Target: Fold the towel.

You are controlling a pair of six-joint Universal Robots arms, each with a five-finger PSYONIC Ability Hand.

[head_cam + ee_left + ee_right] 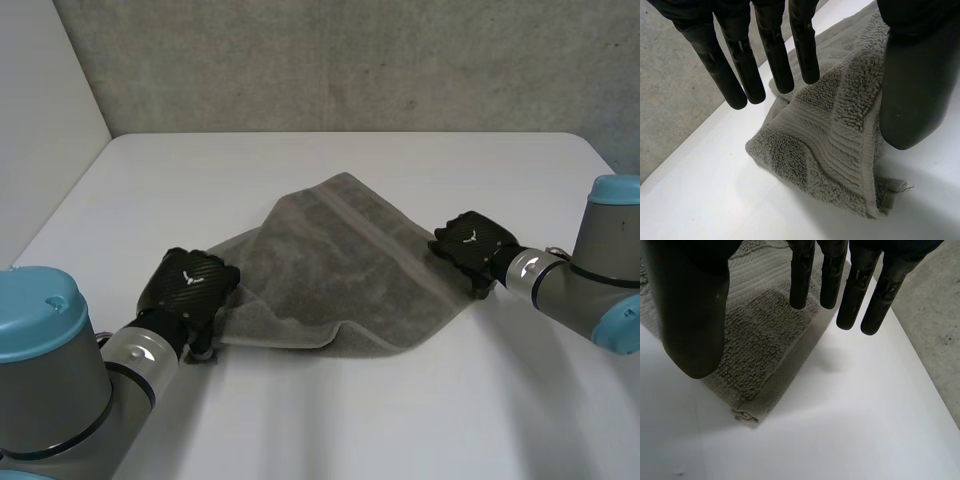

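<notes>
A grey towel (340,270) lies rumpled and partly folded over itself in the middle of the white table (350,430). My left hand (190,283) hovers at the towel's near left corner. In the left wrist view its fingers (740,55) are straight and apart from the thumb, and the bunched towel corner (840,140) lies below them, untouched. My right hand (470,243) is at the towel's right corner. Its fingers (855,295) and thumb are straight and spread above the flat towel corner (755,345), holding nothing.
A grey concrete wall (350,60) stands behind the table's far edge. A white panel (40,110) rises along the left side. Bare white tabletop lies in front of the towel and beyond it.
</notes>
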